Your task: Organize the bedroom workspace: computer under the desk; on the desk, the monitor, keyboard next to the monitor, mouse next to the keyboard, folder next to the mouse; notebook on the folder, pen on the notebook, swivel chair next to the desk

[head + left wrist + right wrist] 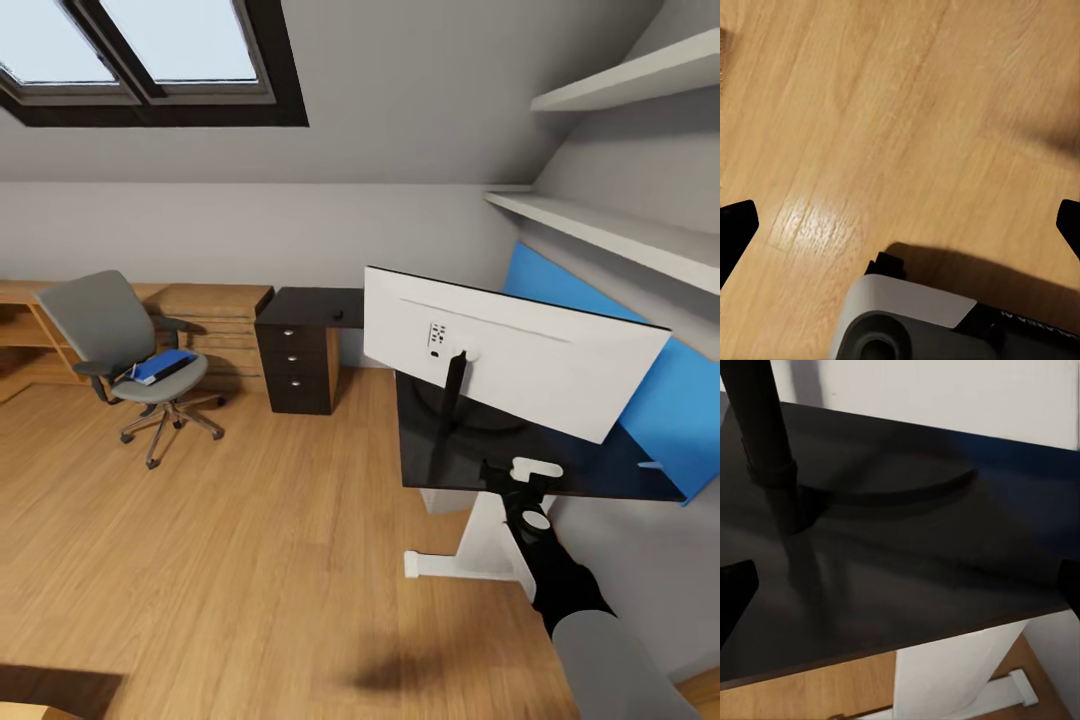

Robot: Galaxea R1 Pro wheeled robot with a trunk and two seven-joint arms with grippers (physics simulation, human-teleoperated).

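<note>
While monitor (520,350) tops desk (440,450), folder (160,366) on chair (120,340).

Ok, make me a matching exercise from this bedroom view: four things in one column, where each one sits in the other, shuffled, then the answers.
Things:
1. monitor
2. folder
3. chair
4. drawer unit

Places:
A. on the chair seat
B. on the wooden floor, in front of the light wooden cabinets
C. standing on the glossy black desk top, white back to the camera
D. under the far end of the desk, against the wall

Pairs: 1-C, 2-A, 3-B, 4-D
</note>
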